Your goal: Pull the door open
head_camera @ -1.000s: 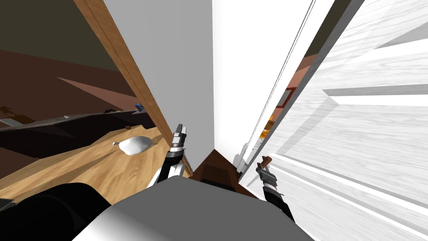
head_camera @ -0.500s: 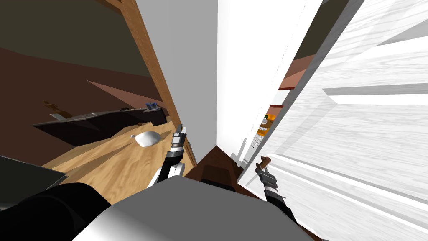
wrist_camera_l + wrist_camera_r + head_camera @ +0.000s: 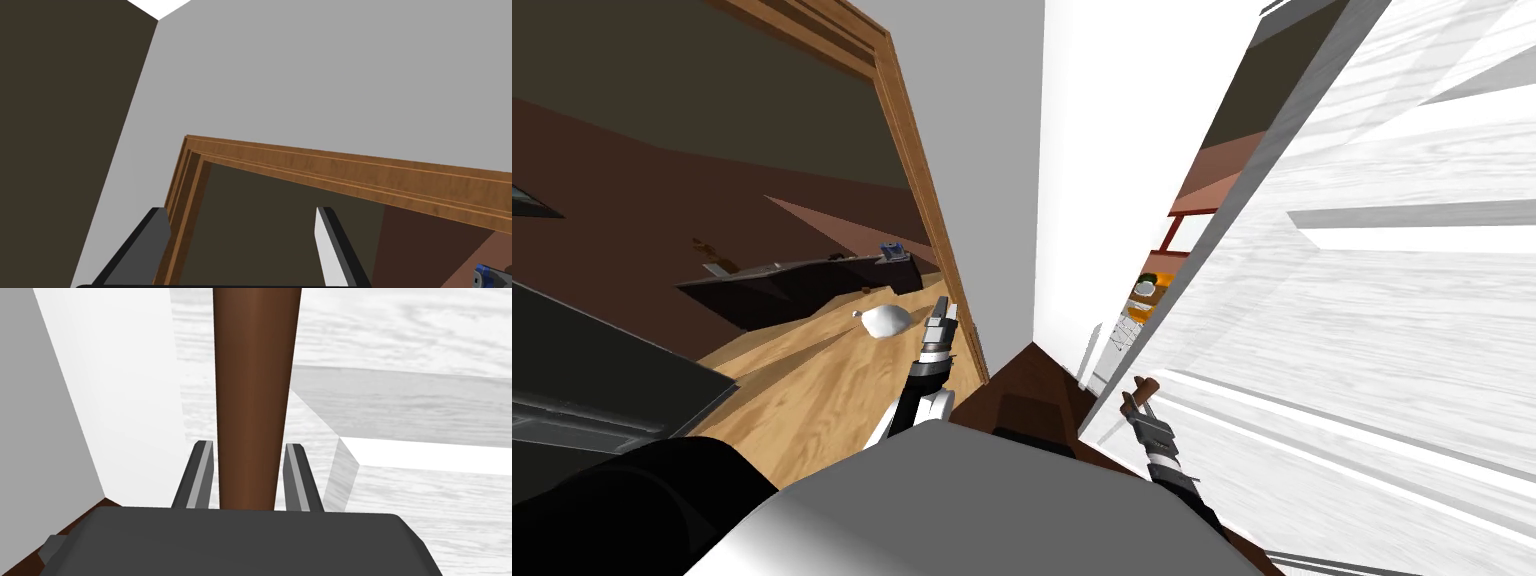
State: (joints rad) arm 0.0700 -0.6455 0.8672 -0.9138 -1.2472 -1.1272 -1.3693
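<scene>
A white panelled door (image 3: 1372, 330) stands partly open on my right, its edge swung away from the white wall. My right gripper (image 3: 1140, 394) is shut on the door's brown handle (image 3: 1146, 386). In the right wrist view the brown handle (image 3: 252, 388) runs up between the two fingers (image 3: 200, 475), which press its sides, with the door's white panel (image 3: 400, 418) behind. My left gripper (image 3: 943, 312) is raised beside a wooden door frame (image 3: 932, 220) on my left, and its fingers (image 3: 325, 245) stand open and hold nothing.
Through the gap by the door's edge I see orange and brown things (image 3: 1147, 290) in another room. On my left a wooden floor (image 3: 812, 380) holds a white bag-like lump (image 3: 885, 320) and a long dark low cabinet (image 3: 792, 285). A dark flat object (image 3: 602, 390) lies at far left.
The door has swung further open with my right gripper still on the handle; the gap at its edge is wider. My view has turned, so the left room's things slid right.
</scene>
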